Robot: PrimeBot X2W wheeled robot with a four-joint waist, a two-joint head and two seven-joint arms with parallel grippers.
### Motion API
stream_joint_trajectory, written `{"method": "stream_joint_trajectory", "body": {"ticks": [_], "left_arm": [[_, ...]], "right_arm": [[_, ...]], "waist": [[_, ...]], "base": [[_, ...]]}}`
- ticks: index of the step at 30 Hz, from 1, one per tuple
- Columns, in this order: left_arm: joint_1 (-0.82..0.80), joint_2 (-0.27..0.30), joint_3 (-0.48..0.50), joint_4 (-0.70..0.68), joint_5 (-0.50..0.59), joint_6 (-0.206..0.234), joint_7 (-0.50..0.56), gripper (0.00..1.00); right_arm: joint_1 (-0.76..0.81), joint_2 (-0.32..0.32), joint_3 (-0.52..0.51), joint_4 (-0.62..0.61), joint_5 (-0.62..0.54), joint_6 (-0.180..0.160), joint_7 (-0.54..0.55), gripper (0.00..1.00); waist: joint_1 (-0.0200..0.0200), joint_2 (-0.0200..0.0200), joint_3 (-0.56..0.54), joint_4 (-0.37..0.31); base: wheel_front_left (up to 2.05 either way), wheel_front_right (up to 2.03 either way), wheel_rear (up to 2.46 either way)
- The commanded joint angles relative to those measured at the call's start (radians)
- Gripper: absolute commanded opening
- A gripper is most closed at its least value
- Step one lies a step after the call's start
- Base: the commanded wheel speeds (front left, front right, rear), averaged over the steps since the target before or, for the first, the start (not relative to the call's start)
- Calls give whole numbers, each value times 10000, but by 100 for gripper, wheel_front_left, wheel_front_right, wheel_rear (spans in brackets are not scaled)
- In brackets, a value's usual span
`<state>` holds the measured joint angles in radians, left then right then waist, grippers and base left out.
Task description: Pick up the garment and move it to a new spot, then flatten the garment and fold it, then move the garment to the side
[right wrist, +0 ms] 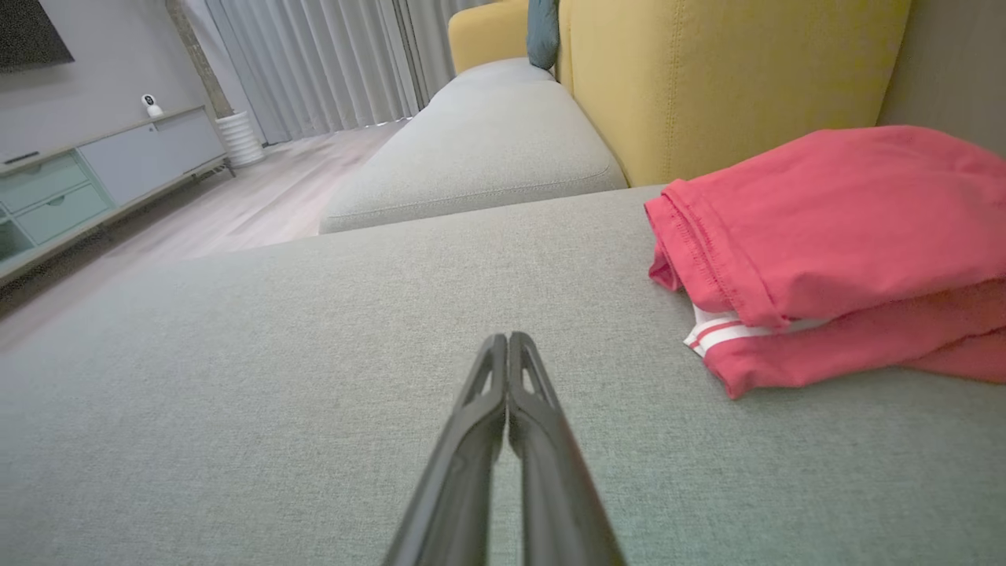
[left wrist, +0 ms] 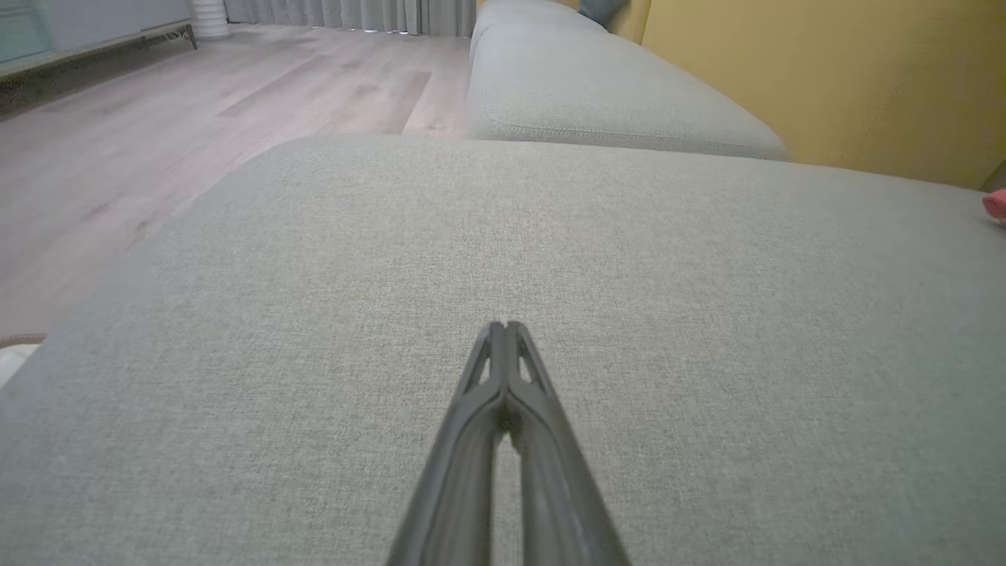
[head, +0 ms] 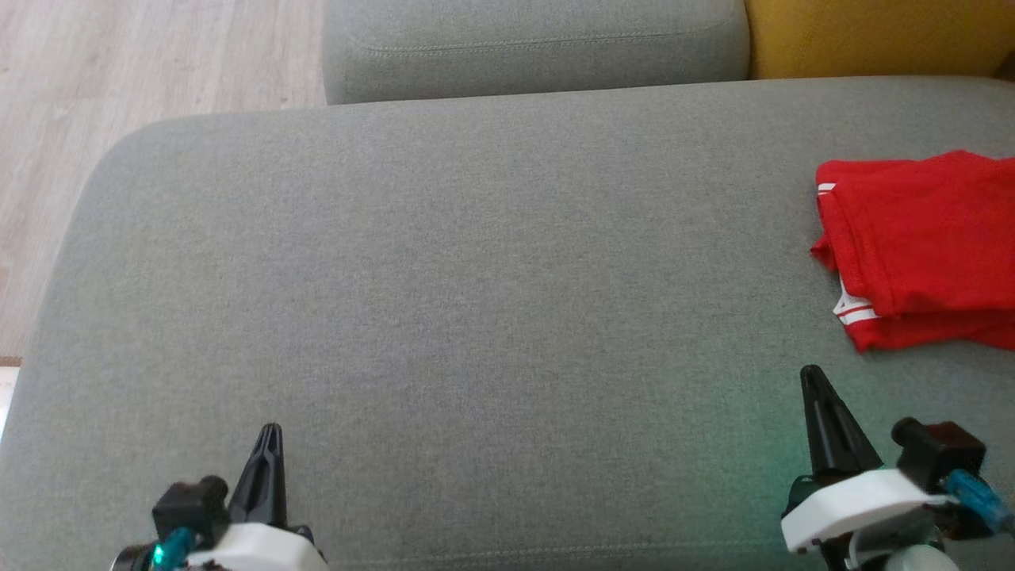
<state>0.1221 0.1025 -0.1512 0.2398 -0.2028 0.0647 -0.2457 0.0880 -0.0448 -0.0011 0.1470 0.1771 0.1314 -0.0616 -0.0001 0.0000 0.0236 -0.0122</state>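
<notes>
Grey woven sofa cushion (head: 476, 277) before us, soft red garment (head: 928, 246) folded at its right edge, our left gripper (head: 270, 431) and right gripper (head: 810, 373) over its near edge, fingers pressed together, empty.

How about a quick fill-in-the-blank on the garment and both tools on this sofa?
1. The folded garment is ____ with white stripes.
2. It rests on the grey cushion, touching ____ tool.
3. The left tool and right tool both have their fingers ____.
4. Of the two, the garment lies nearer the ____ one.

Missing words: red; neither; shut; right.
</notes>
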Motion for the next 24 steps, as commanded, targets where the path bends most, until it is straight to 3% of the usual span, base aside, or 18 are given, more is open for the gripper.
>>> {"method": "stream_joint_trajectory", "body": {"ticks": [1, 24], "left_arm": [[-408, 37, 114, -306, -306, -59, 74, 0], [-766, -70, 599, -241, -2953, -424, 747, 0]], "right_arm": [[-318, -36, 4, -310, 356, 0, 7, 0], [-640, -161, -51, -54, 3183, -2, 215, 0]], "waist": [[1, 0, -5, 2], [1, 0, -43, 24]], "base": [[0, 0, 0], [0, 0, 0]]}}
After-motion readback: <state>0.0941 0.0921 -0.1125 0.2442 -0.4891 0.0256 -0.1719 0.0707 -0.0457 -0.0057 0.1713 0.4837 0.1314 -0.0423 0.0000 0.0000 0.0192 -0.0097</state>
